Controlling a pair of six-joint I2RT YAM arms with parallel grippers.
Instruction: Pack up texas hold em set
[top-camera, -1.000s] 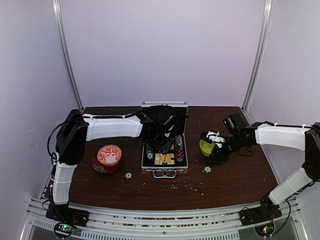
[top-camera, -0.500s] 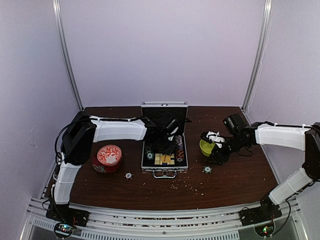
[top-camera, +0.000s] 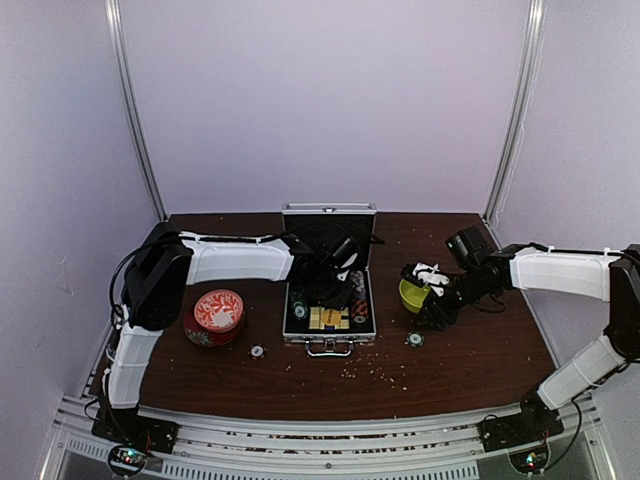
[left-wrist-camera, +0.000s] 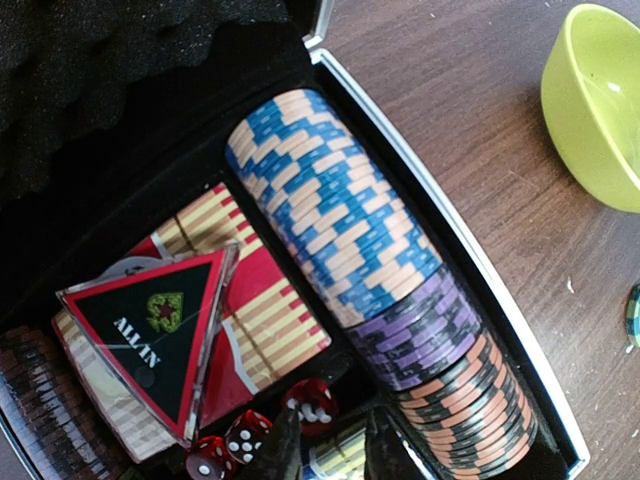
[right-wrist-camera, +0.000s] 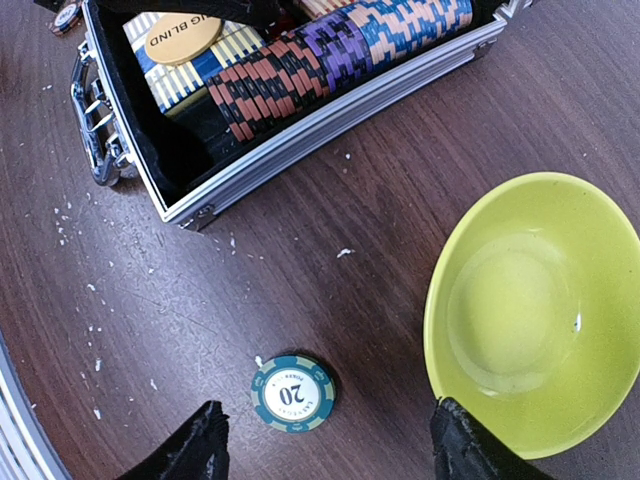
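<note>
Case: the square silver aluminium case (top-camera: 329, 335) lies open mid-table, striped chip rows (left-wrist-camera: 345, 230) along its right wall.
Left gripper (left-wrist-camera: 325, 445): inside the case above the red dice (left-wrist-camera: 245, 437); its fingers are slightly parted.
Right gripper (right-wrist-camera: 325, 440): spread wide, empty, straddling the loose teal chip (right-wrist-camera: 292, 393).
Risk: closing could clip the lime-green bowl (right-wrist-camera: 535, 310) just behind the chip, or skid the flat chip away.
</note>
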